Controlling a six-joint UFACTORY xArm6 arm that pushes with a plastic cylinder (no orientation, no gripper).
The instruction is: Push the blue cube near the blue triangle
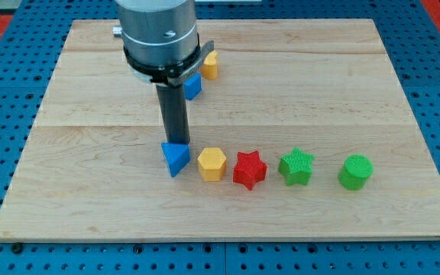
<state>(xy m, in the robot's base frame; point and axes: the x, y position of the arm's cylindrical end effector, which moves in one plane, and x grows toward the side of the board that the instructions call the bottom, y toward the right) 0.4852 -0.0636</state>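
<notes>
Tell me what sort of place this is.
Probably a robotics lab bench: a wooden board lies on a blue perforated table, with small coloured blocks like the blue triangle, which my tip touches.

Block count: 7 in view. Blue x2: blue triangle [176, 158], blue cube [193, 86]. Yellow x2: yellow hexagon [212, 163], yellow block [210, 66] up top; red x1: red star [250, 169]; green x2: green star [297, 166], green cylinder [355, 172].

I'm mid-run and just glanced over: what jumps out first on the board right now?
The big grey arm housing at the view's top, with my tip touching the blue triangle's upper edge. A blue cube peeks out beside the rod, and a yellow hexagon, red star, green star and green cylinder run rightward.
</notes>
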